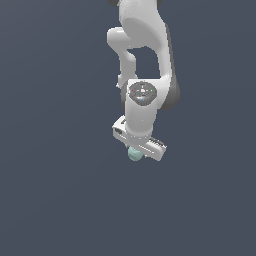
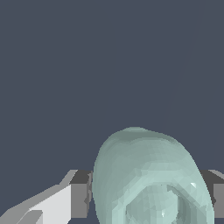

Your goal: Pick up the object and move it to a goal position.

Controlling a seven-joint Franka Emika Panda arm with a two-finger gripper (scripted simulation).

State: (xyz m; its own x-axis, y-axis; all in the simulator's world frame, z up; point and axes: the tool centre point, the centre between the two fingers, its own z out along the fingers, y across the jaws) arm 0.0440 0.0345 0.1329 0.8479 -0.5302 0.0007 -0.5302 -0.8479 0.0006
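Nearest the wrist camera sits the object (image 2: 148, 179), a pale teal-green, glossy, translucent-looking blob with a rounded, faceted body and a ringed recess on the face turned toward the lens. It lies between the two fingers (image 2: 78, 199) of the end effector (image 2: 146, 197); each finger presents a dark grey pad block with a white outer section, one on each side of the object and right against its flanks. The end effector is closed on the object, its opening set by the object's width.

From the exterior view, the end effector (image 1: 136, 150) points downward, and the object (image 1: 134, 154) shows as a small teal bulge just below the white, box-shaped hand body (image 1: 140, 139), much narrower than that body. Above it rises the arm (image 1: 142, 55), built of smooth white rounded links with dark grey joint sections and a circular grey cap (image 1: 142, 93) on the wrist. Background is a uniform dark blue-grey surface (image 1: 50, 150), without texture or visible edges.
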